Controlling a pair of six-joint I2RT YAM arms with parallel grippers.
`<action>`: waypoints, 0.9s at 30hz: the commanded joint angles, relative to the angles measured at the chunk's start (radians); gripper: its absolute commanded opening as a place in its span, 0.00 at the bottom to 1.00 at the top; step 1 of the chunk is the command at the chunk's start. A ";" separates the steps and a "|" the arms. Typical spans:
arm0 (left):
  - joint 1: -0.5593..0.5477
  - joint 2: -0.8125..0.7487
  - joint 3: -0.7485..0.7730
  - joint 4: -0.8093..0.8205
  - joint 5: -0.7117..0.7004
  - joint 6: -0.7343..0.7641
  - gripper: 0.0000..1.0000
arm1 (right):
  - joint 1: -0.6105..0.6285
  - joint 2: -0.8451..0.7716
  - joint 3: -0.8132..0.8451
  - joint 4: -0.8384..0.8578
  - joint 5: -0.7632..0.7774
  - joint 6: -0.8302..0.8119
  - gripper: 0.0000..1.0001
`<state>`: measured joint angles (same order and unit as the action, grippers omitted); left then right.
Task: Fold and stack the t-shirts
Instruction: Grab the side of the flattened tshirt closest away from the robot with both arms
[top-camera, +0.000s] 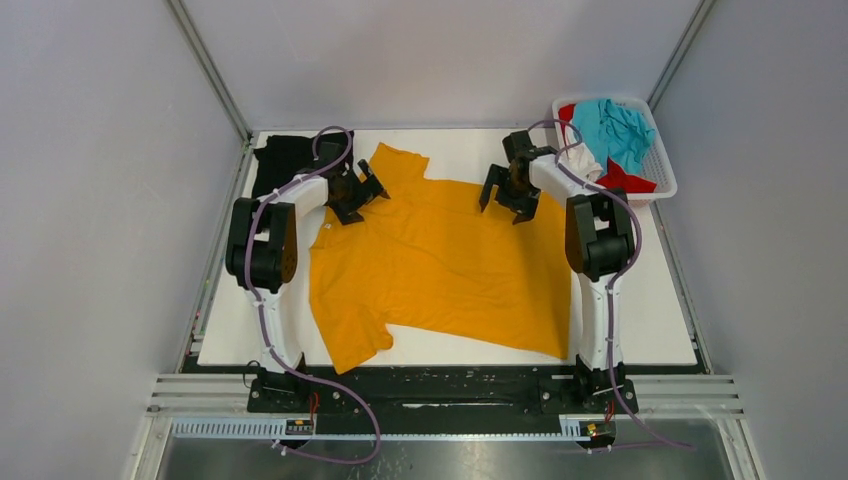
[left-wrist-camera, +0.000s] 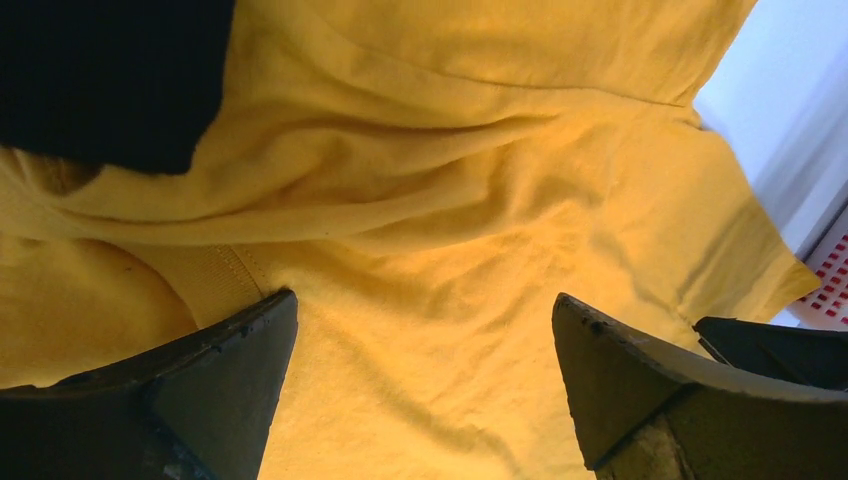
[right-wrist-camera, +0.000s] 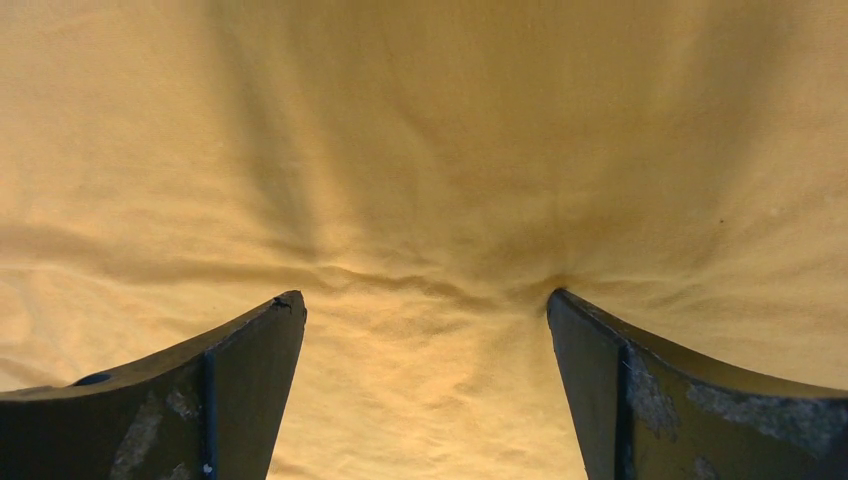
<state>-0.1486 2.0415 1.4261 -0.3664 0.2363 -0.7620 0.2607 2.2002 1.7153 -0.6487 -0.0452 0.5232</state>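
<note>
Left gripper (left-wrist-camera: 425, 297), right gripper (right-wrist-camera: 425, 295): jaws apart, nothing clamped. You hold both over far side of orange-yellow shirt (top-camera: 440, 270), likely to pinch for fold; black shirt (top-camera: 278, 160) parked aside.

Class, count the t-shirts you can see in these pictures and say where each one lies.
5. Orange-yellow shirt spread mid-table; black shirt at the far left corner; teal shirt, red shirt and white shirt in the basket, which may hide more.
</note>
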 joint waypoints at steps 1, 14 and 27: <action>0.021 0.050 0.040 -0.004 0.005 -0.015 0.99 | -0.007 0.105 0.150 -0.024 -0.032 0.015 0.99; 0.029 0.010 0.074 -0.003 0.027 -0.011 0.99 | -0.037 0.368 0.678 -0.204 -0.048 -0.011 1.00; -0.075 -0.569 -0.308 -0.114 -0.149 0.038 0.99 | -0.023 -0.405 -0.095 0.041 0.009 -0.090 0.99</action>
<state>-0.1635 1.6600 1.2236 -0.4160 0.1898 -0.7418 0.2291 2.1628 1.9053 -0.7441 -0.0669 0.4522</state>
